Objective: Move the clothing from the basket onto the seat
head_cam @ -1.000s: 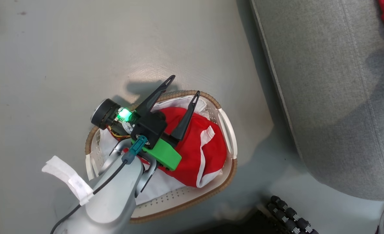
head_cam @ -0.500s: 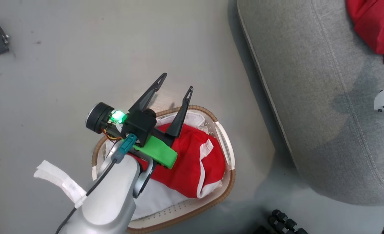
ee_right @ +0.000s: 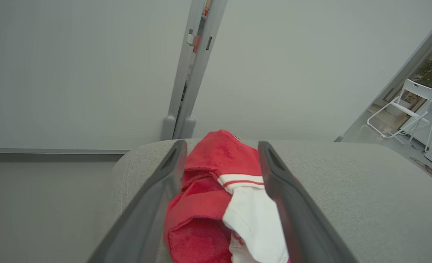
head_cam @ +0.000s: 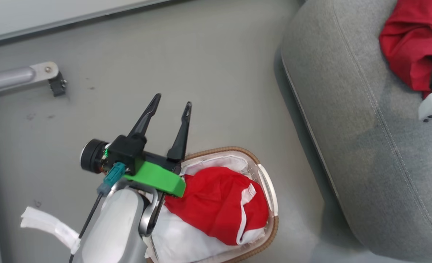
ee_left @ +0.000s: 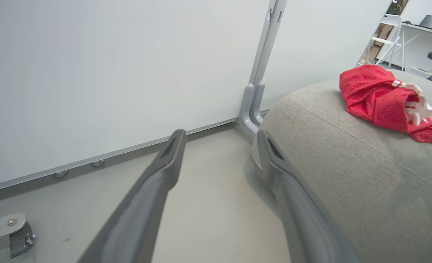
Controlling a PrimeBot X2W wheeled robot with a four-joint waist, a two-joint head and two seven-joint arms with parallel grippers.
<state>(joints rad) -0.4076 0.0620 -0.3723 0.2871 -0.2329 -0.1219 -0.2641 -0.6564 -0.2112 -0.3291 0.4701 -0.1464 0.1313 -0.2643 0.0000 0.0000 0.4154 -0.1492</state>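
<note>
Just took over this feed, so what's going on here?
A robot is shifting clothes from the basket to the seat. One red garment lies on the seat, the right gripper at it, jaws open. The other garment is in the basket; the left gripper hangs by its rim, jaws open and empty.

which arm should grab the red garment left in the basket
Left. The left claw hangs open at the basket rim, next to the red garment in it. The right claw is away over the seat, open by the other red garment there.
</note>
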